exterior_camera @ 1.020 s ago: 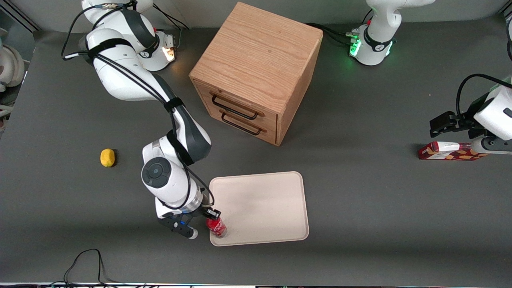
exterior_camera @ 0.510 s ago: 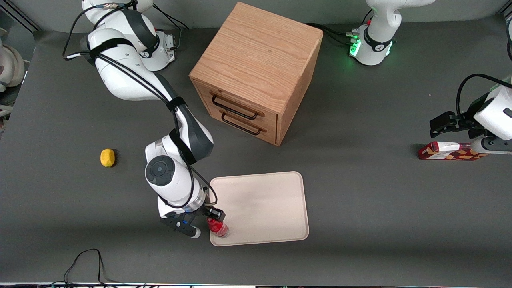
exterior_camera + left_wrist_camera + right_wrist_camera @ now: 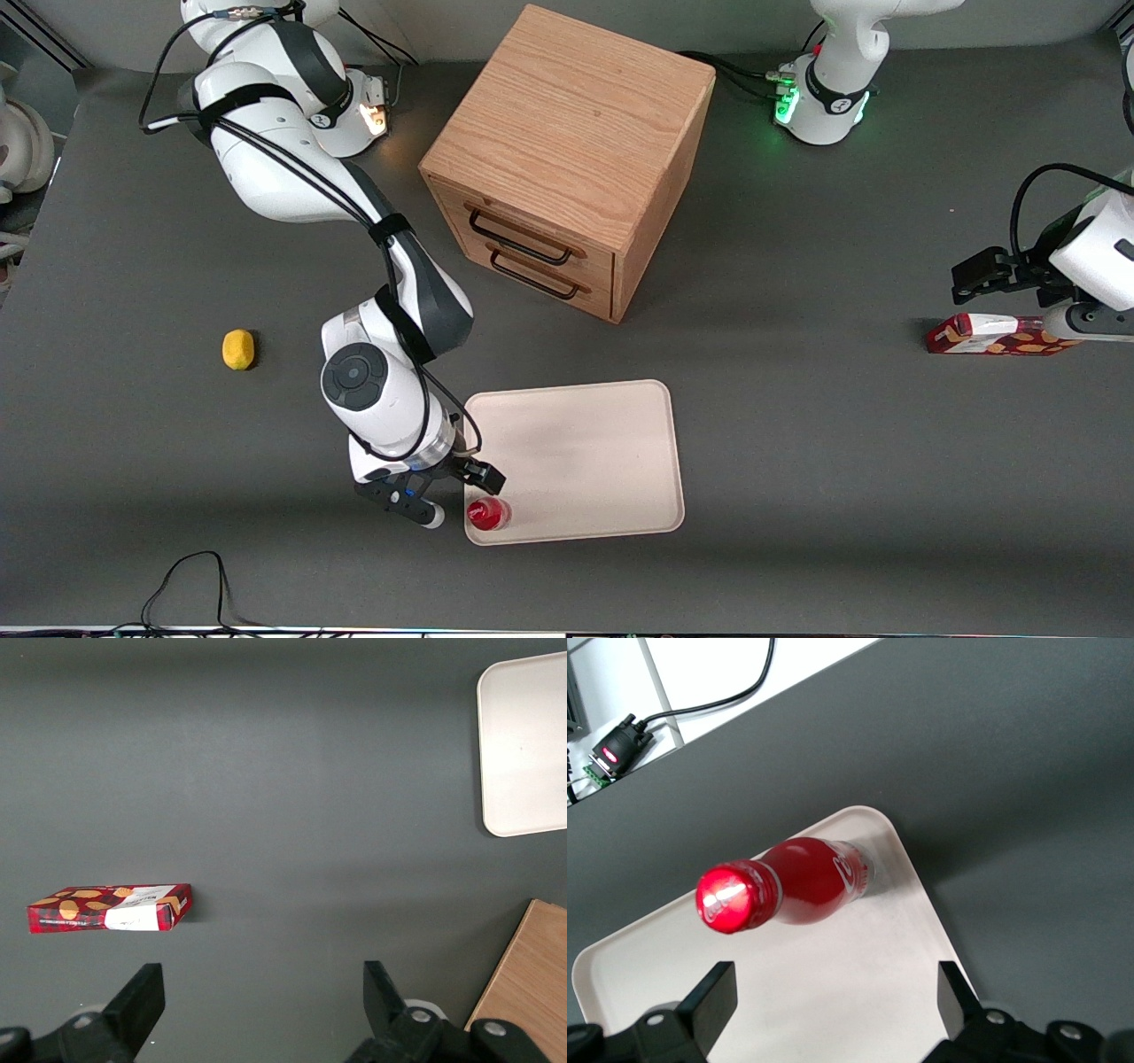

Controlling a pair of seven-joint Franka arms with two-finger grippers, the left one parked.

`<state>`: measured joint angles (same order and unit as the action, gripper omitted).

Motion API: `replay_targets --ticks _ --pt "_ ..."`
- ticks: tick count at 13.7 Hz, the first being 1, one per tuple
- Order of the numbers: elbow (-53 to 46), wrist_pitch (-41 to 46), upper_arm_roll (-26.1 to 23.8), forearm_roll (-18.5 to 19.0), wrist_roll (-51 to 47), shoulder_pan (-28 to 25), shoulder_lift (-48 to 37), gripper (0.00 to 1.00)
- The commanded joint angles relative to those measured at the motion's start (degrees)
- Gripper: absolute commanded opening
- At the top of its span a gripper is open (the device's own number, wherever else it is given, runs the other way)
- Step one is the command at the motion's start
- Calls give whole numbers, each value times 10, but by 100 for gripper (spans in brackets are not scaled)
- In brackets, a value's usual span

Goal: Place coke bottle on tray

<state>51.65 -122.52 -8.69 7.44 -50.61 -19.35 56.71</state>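
The coke bottle (image 3: 488, 513), small and red with a red cap, stands upright on the cream-white tray (image 3: 585, 461), in the tray corner nearest the front camera at the working arm's end. My right gripper (image 3: 456, 498) is open and empty, just above and beside the bottle, not touching it. In the right wrist view the bottle (image 3: 806, 884) stands on the tray (image 3: 859, 1010), ahead of the open gripper (image 3: 834, 999), with both fingers apart from it. A corner of the tray also shows in the left wrist view (image 3: 527, 744).
A wooden drawer box (image 3: 567, 159) stands farther from the front camera than the tray. A yellow lemon (image 3: 237, 348) lies toward the working arm's end. A flat red patterned carton (image 3: 992, 335) lies toward the parked arm's end, also in the left wrist view (image 3: 111, 908).
My gripper has opened and let go of the bottle. The bottle, tilted in the fingers before, now stands upright on the tray corner. The fingers have spread and drawn slightly away.
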Motion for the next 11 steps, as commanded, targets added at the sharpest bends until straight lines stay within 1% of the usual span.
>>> replay_targets --ticks 1,3,5,6,8,9,11 --pt "-20 10 3 17 -13 -2 2 100" --pt "-19 57 2 13 -9 11 -22 100" --pt "-15 106 -4 6 -3 38 -54 100" --pt "-6 141 -5 -15 29 51 -76 100" --pt "23 208 0 -96 126 98 -130 100" --pt "50 235 2 -113 162 119 -161 100" --pt "127 253 3 -117 216 158 -229 100"
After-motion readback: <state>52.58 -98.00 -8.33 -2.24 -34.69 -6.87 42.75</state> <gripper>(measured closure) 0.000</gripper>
